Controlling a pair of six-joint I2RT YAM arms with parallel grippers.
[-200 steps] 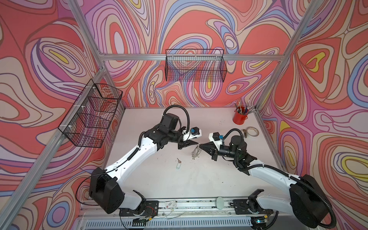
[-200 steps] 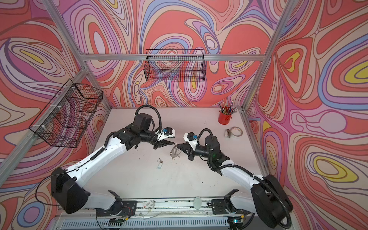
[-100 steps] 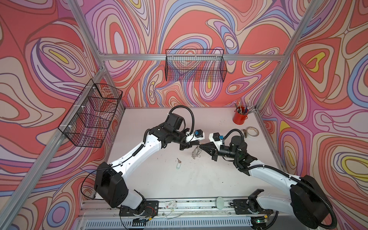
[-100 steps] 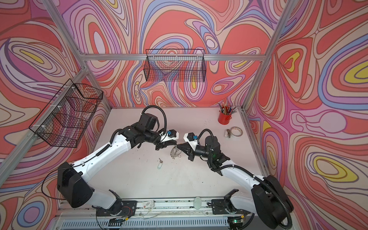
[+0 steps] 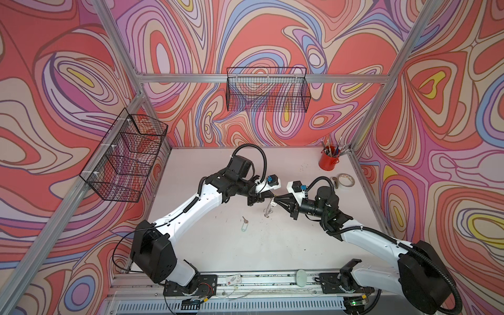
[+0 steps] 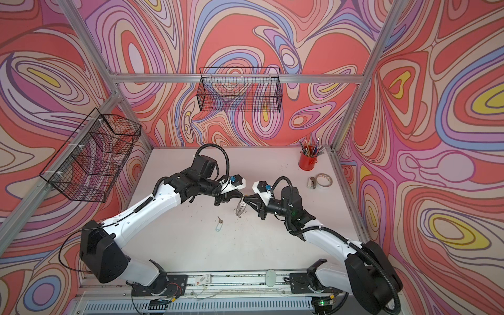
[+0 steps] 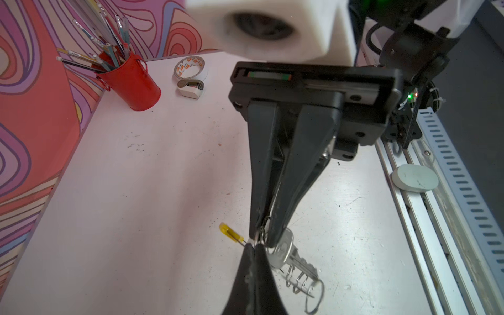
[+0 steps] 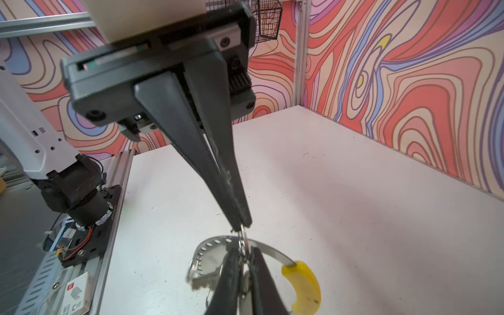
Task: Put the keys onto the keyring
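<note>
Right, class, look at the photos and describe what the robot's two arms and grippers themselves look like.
The left arm and right arm have white shells with black joints and chunky black bases. A ribbed black cable loops over each wrist, beside a white camera block with a blue plug. The left gripper and right gripper are black: boxy bodies with long, tapering wedge jaws.

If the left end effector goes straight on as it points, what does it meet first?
Probably the right end effector, almost tip to tip with the left end effector, the keyring between them.
</note>
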